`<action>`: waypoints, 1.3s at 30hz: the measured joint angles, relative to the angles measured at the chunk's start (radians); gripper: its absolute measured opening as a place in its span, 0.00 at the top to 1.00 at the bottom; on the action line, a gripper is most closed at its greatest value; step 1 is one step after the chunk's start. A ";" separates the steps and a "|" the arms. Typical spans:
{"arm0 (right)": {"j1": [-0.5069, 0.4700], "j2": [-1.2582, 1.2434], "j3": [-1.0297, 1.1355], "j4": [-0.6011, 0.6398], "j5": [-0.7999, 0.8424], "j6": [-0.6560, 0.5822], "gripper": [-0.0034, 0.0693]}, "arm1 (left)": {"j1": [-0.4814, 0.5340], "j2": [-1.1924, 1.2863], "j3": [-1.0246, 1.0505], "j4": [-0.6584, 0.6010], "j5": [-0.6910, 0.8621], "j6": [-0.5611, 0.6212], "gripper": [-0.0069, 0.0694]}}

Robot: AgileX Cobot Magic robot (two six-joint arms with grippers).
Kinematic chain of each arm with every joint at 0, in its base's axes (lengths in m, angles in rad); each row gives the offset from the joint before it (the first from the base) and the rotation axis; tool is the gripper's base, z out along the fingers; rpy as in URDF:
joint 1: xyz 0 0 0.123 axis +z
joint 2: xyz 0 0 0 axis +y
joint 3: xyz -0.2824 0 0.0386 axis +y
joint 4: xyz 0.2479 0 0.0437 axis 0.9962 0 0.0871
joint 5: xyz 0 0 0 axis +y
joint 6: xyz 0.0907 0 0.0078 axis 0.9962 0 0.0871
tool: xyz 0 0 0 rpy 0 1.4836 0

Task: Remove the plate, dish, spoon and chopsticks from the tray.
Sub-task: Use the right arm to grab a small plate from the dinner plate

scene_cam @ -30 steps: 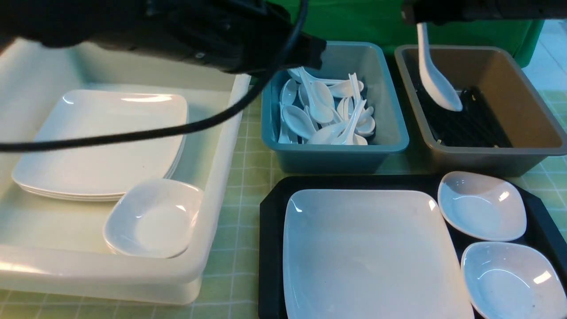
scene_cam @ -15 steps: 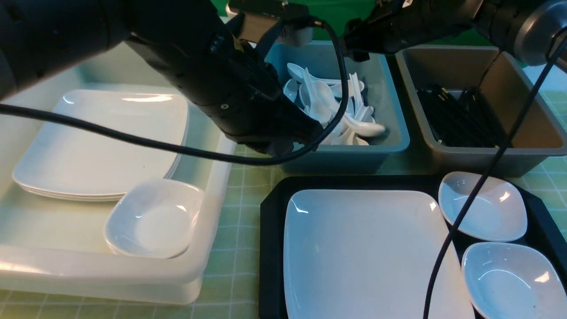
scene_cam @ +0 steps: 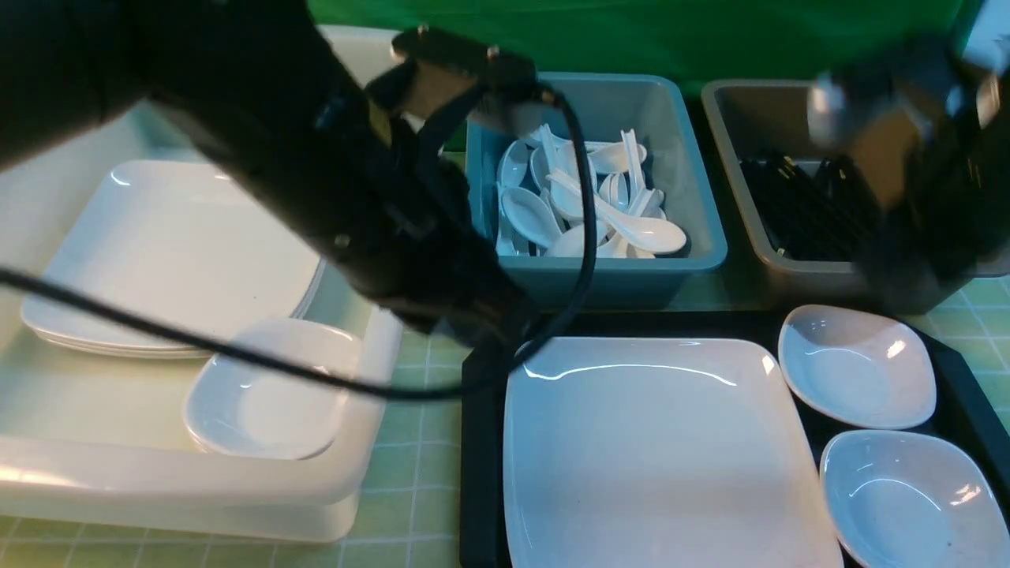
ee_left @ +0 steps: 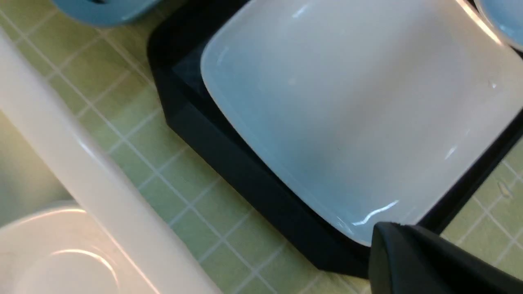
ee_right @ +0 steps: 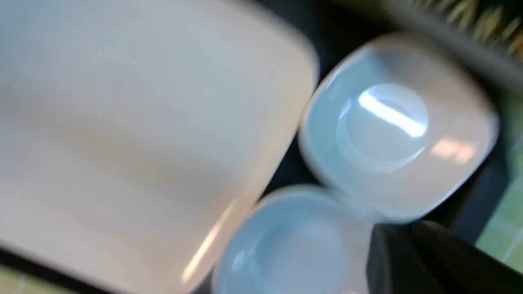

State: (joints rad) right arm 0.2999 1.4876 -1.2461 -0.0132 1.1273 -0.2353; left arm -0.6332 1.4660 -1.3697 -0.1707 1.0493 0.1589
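Moved: the right arm [scene_cam: 907, 158], dangling the spoon [scene_cam: 643, 231] over the brown-grey tub [scene_cam: 757, 252] a second ago, is now swinging back, blurred, toward the tray [scene_cam: 481, 442]; the left arm [scene_cam: 276, 142] is dropping from above the white bin [scene_cam: 371, 410] to the tray's far left corner.
Left tool [ee_left: 429, 265]: sitting with its fingers together, carrying nothing, and hanging over the rim of the plate [ee_left: 347, 102] where it meets the tray wall, probably lining up for that edge.
Right tool [ee_right: 429, 261]: showing only as a dark smear above the two dishes; whether its fingers are apart or together I cannot tell.
Plate: lying flat, filling the tray's left part, with nothing gripping it.
Dishes: far dish [scene_cam: 856, 367] and near dish [scene_cam: 907, 497] are sitting side by side on the tray's right, just beside the plate, on the right arm's side.
Spoon: lying on top of the pile in the blue tub [scene_cam: 702, 252], off the tray.
Chopsticks [scene_cam: 789, 209]: lying among black sticks in the brown-grey tub; none showing on the tray.
White bin: holding stacked plates [scene_cam: 173, 252] and a dish stack [scene_cam: 268, 394], likely where the plate and dishes are heading.
Table [scene_cam: 426, 371]: carrying everything on a green checked cloth.
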 joint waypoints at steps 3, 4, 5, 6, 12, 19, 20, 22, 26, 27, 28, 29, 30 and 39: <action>0.058 -0.075 0.223 -0.004 -0.072 -0.038 0.58 | -0.004 -0.030 0.061 -0.012 -0.017 0.014 0.93; 0.071 -0.088 0.261 -0.009 -0.085 -0.042 0.50 | -0.004 -0.034 0.071 -0.012 -0.019 0.016 0.93; 0.104 -0.097 0.339 -0.019 -0.114 -0.049 0.40 | -0.004 -0.037 0.091 -0.013 -0.023 0.020 0.93; 0.113 -0.098 0.368 -0.024 -0.127 -0.050 0.36 | -0.004 -0.040 0.097 -0.013 -0.025 0.021 0.93; 0.188 -0.083 0.532 -0.101 -0.234 -0.048 0.21 | -0.004 -0.044 0.111 -0.013 -0.021 0.029 0.93; 0.189 -0.041 0.582 -0.226 -0.296 0.007 0.21 | -0.004 -0.051 0.111 -0.013 -0.017 0.035 0.93; 0.189 -0.024 0.584 -0.233 -0.310 0.016 0.21 | -0.004 -0.057 0.111 -0.013 -0.017 0.036 0.93; 0.189 -0.003 0.584 -0.240 -0.328 0.028 0.22 | -0.004 -0.073 0.111 -0.015 -0.020 0.036 0.93; 0.189 0.038 0.584 -0.246 -0.339 0.031 0.43 | -0.004 -0.109 0.111 -0.015 -0.022 0.036 0.93; 0.189 0.041 0.584 -0.250 -0.339 0.031 0.50 | -0.004 -0.117 0.111 -0.015 -0.022 0.036 0.93; 0.189 0.043 0.584 -0.251 -0.337 0.031 0.56 | -0.004 -0.123 0.111 -0.015 -0.022 0.036 0.93; 0.189 0.041 0.583 -0.257 -0.333 0.031 0.67 | -0.004 -0.136 0.111 -0.011 -0.023 0.032 0.93; 0.189 0.038 0.581 -0.266 -0.329 0.032 0.71 | -0.004 -0.143 0.111 -0.007 -0.025 0.027 0.93; 0.192 -0.124 0.489 -0.249 -0.172 0.048 0.91 | -0.004 -0.244 0.111 0.137 -0.032 -0.109 0.93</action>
State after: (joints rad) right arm 0.4917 1.3633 -0.7574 -0.2627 0.9557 -0.1874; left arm -0.6368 1.2220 -1.2588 -0.0336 1.0170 0.0500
